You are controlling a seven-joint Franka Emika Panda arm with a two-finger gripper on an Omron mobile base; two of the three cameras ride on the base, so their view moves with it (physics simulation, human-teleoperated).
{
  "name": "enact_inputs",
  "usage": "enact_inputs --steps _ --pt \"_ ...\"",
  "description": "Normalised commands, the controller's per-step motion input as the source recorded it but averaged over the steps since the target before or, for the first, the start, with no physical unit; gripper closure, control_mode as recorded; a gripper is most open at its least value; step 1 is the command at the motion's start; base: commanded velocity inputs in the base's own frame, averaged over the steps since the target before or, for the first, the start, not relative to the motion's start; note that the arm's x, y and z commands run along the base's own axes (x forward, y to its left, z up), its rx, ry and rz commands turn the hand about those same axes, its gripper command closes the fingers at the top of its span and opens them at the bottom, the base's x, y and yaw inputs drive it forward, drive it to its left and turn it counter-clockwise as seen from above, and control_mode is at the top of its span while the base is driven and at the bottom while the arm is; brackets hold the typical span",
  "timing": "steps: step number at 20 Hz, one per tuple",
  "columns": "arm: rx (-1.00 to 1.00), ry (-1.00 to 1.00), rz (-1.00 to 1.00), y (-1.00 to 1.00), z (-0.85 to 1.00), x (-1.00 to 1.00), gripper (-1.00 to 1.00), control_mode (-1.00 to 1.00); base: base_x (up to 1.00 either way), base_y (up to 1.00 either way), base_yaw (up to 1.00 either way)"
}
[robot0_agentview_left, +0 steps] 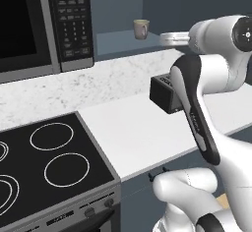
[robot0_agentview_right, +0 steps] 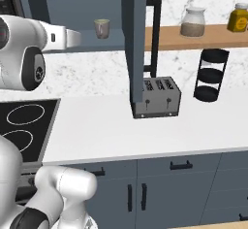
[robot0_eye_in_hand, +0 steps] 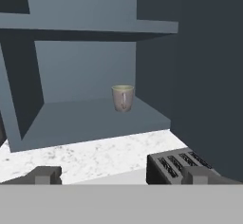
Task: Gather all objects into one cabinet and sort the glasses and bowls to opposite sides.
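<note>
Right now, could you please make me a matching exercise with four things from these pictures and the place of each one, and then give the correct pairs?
Things:
1. cream mug
2. toaster
3. glass jar
4. black tiered rack

Places:
A. on the wooden shelf, beside a yellow jar
B. on the white counter, under the wooden shelf
C. on the slate-blue shelf in the open cabinet
D. on the white counter, beside the edge of the cabinet door

Pairs: 1-C, 2-D, 3-A, 4-B

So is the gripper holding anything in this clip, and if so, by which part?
Nothing is held. The gripper is open, its fingertips apart with nothing between them, short of the mug on the cabinet shelf.
</note>
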Motion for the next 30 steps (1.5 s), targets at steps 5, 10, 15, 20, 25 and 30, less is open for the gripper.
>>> enact_inputs --steps 5,10,15,20,25,30 --pt "0.0 0.0 0.0 0.0 -0.1 0.27 -1.0 -1.0 0.0 0.0 0.0" --pt "0.0 0.0 0.0 0.0 -0.08 0.3 -1.0 -1.0 0.0 0.0 0.0" --pt "0.0 0.0 0.0 0.0 -0.01 0.23 -1.0 -1.0 0.0 0.0 0.0" --pt "0.0 0.0 0.0 0.0 0.0 0.16 -1.0 -1.0 0.0 0.0 0.0" --pt "0.0 0.0 0.0 0.0 -0.04 0.13 -1.0 -1.0 0.0 0.0 0.0" --pt "0.0 0.0 0.0 0.0 -0.05 0.17 -1.0 -1.0 0.0 0.0 0.0"
